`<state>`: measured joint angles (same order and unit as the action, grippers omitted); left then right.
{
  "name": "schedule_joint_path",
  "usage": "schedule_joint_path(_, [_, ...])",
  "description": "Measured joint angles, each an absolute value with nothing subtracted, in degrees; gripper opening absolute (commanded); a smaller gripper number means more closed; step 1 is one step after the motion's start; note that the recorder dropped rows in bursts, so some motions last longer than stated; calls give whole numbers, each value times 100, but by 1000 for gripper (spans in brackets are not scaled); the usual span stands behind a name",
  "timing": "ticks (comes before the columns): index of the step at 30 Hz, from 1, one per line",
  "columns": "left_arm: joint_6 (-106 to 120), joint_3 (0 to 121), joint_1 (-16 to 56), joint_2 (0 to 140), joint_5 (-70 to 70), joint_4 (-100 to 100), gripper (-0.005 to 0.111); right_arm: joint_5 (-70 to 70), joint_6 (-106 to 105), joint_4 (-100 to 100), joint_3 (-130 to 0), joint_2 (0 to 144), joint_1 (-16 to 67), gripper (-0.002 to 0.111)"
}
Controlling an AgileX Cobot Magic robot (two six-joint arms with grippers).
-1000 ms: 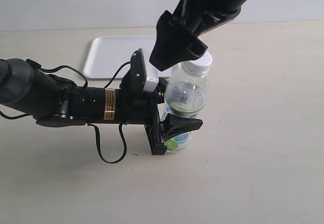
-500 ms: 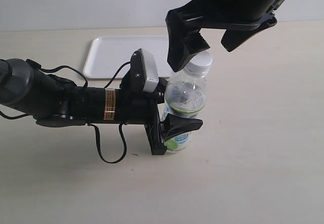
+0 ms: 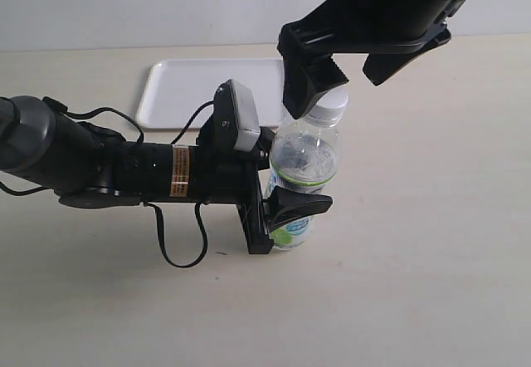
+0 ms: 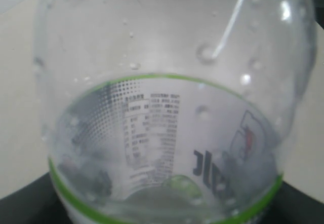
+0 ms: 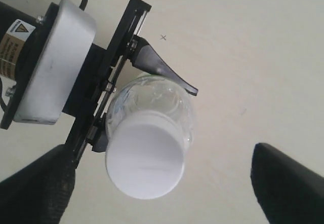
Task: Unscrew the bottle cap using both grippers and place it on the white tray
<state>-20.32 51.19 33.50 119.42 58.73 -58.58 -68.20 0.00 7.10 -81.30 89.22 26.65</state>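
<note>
Left gripper [image 3: 290, 217] clamps light, probably squashy bottle [image 3: 305, 155]; right gripper [image 3: 336, 93] spread above bottle cap [image 5: 144, 160]; you pinch its stiff side

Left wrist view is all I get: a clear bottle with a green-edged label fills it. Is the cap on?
Observer: Yes, the white bottle cap sits on the neck of the bottle.
Operator: Where is the other gripper?
Observer: The right gripper hangs over the cap, open, with a finger on each side and neither touching it.
Operator: And the tray?
Observer: The white tray lies on the table behind the bottle, with no cap on it.
</note>
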Motion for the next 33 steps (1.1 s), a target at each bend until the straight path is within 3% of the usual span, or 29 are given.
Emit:
schedule_joint_path(8, [-2019,5119,3350,11942,5873,-5858,0,-6624,-127,710,-8130,8994,2665,82])
schedule_joint_path(15, [-2019,5119,3350,11942,5873,-5858,0,-6624,-188,720,-8130,9003,2665,61])
schedule_joint_path(33, [-2008,5119,3350,11942,5873,-5858,0,-6624,-672,1073,-8130,9003,2665,60])
